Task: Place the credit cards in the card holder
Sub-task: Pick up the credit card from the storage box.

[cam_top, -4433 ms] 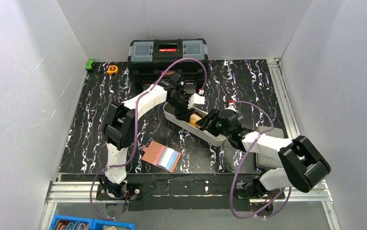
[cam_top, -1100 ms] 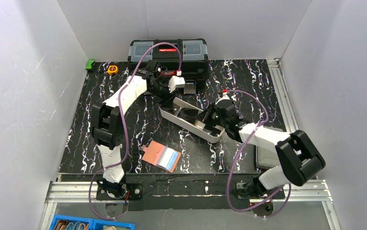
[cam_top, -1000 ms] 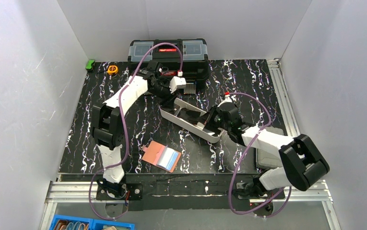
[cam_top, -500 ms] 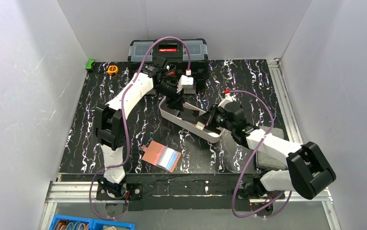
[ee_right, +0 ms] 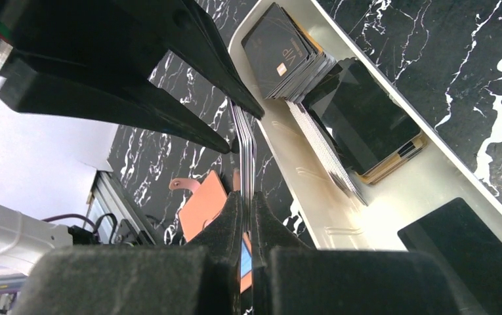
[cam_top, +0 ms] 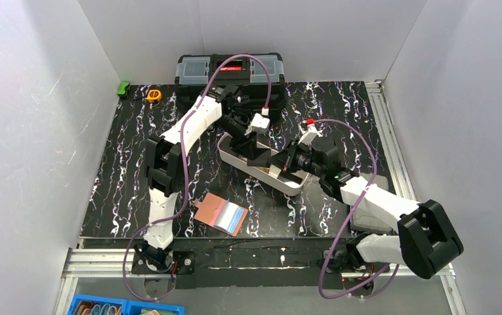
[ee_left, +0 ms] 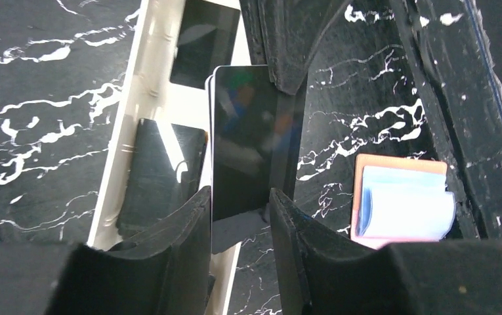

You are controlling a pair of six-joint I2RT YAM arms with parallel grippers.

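Dark credit cards (ee_right: 243, 151), a thin sheaf, count unclear, stand edge-up over the white tray (cam_top: 228, 156), clamped by the right tool (ee_right: 247, 195). The left tool (ee_left: 240, 197) straddles their far end, grip unclear, having swung in from the toolbox (cam_top: 230, 69) side. Three dark stacks (ee_right: 281, 49) lie in the tray. One card holder (cam_top: 220, 214) lies open on the counter (cam_top: 136, 170), unmoved.

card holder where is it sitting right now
In the top view the card holder lies open on the black table near the front edge, slightly left of centre, in front of the white tray and not touching it.
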